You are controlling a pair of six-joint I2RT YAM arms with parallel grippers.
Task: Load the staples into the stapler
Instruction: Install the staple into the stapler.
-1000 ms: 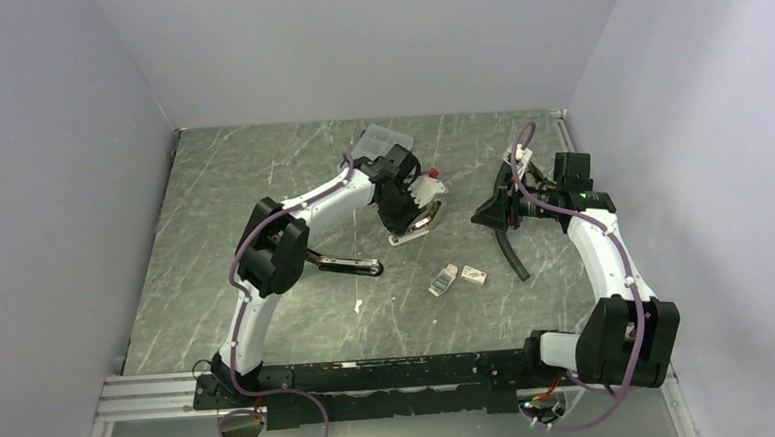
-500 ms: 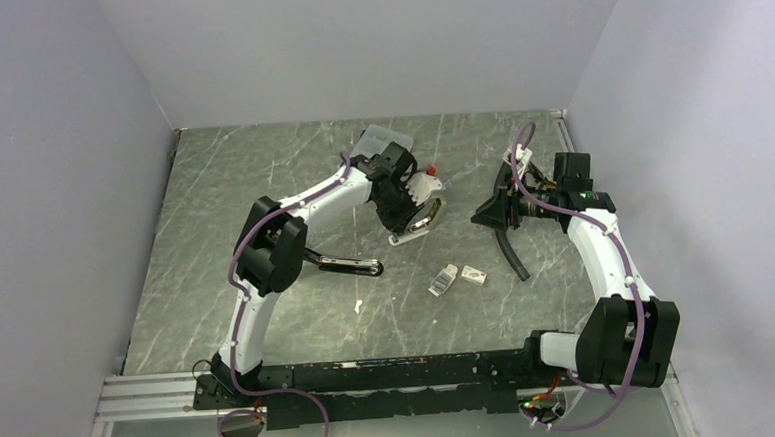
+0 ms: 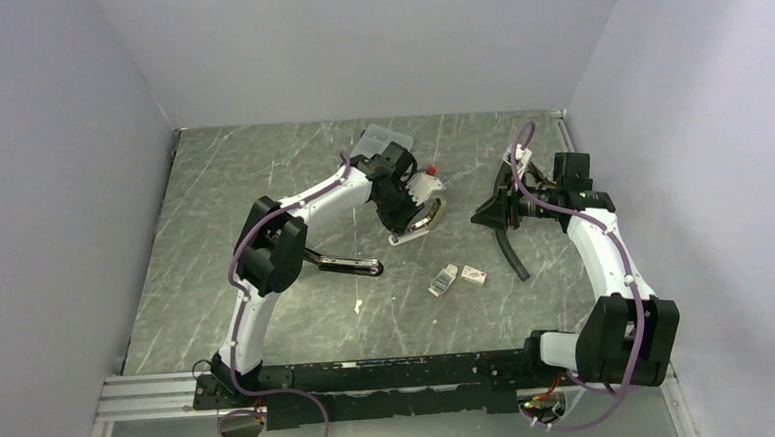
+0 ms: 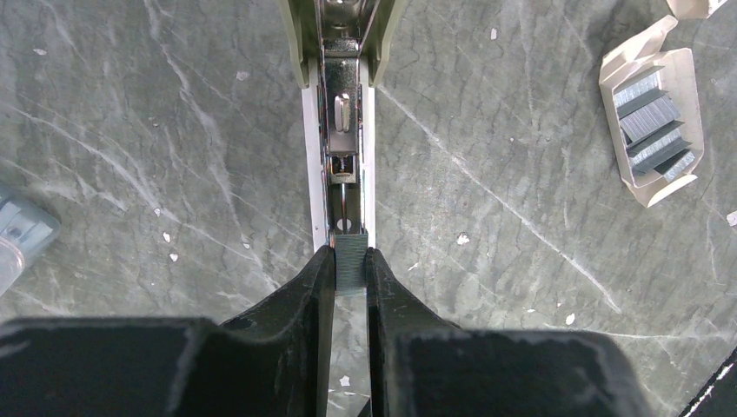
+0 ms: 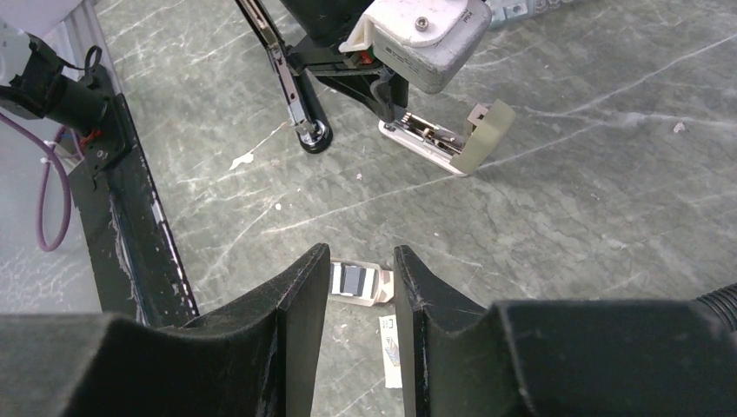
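- Over the stapler [image 4: 343,130] and its open channel, your left gripper [image 4: 350,254] pinches a staple strip [image 4: 351,268]. Line it up with the rails, lower it flat, then release.
- To one side, the tray [image 4: 640,189] of spare staples lies well apart, and nothing blocks the channel.
- Your right gripper [image 5: 362,261] hangs part-open and empty off to the right of that tray.

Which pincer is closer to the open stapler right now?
Left. The left pincer is right over the open channel of the stapler, pinching a staple strip at it. The right pincer hangs open off to the robot's right, well apart from it.
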